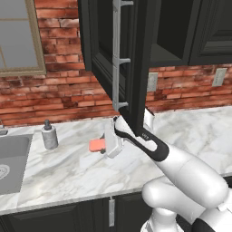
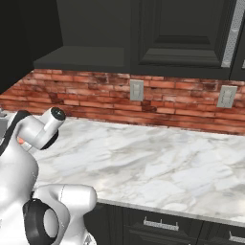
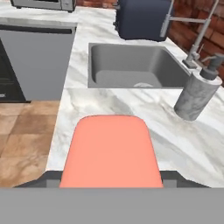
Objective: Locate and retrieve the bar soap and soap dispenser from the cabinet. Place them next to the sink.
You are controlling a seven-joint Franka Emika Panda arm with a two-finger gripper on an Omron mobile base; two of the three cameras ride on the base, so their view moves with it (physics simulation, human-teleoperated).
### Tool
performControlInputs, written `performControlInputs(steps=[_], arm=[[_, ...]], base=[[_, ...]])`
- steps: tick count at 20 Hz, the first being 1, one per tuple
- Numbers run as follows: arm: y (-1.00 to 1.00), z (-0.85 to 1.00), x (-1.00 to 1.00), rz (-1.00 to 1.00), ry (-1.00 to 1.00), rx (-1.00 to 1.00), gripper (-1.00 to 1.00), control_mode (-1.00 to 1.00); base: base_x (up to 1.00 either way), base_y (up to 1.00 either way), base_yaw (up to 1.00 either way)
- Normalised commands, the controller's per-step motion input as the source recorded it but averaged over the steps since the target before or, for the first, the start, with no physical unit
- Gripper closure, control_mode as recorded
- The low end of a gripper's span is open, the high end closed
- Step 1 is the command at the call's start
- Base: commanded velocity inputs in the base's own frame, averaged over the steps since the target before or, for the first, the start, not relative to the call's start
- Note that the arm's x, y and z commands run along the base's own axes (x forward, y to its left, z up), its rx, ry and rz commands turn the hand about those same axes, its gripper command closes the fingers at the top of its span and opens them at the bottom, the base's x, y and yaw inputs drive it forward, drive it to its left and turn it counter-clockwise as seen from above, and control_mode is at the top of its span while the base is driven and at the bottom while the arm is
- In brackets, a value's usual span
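From the left base view, my gripper (image 1: pixel 103 146) is clenched on the bar soap (image 1: pixel 95 145), held just above the counter (image 1: pixel 68 167), right of the sink (image 1: pixel 13 156) — carried toward its spot. The soap dispenser (image 1: pixel 49 135) already stands beside the sink. In the hand view, the bar soap (image 3: pixel 109 151) faces the sink (image 3: pixel 131 65) — the soap dispenser (image 3: pixel 199 94) sits at its near corner.

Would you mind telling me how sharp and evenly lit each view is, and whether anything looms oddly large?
Left base view: flat, even light, no glare on the marble; soap dispenser and sink crisp. Right base view: the cabinet underside is dark, the counter soft but readable. Hand view: the bar soap held in the gripper looms large and slightly soft, close to the lens; the dispenser behind looks sharper.
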Motion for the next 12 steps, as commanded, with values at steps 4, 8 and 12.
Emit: performControlInputs(steps=[4,8,12], arm=[[0.25,-0.18,0.15,-0.09,-0.02,0.0,1.0,-1.0],[0.22,-0.24,0.1,-0.08,0.0,0.0,1.0,-1.0],[0.21,-0.23,0.0,-0.06,0.0,0.0,1.0,-1.0]], base=[[0.0,0.0,0.0],[0.0,0.0,0.0],[0.0,0.0,0.0]])
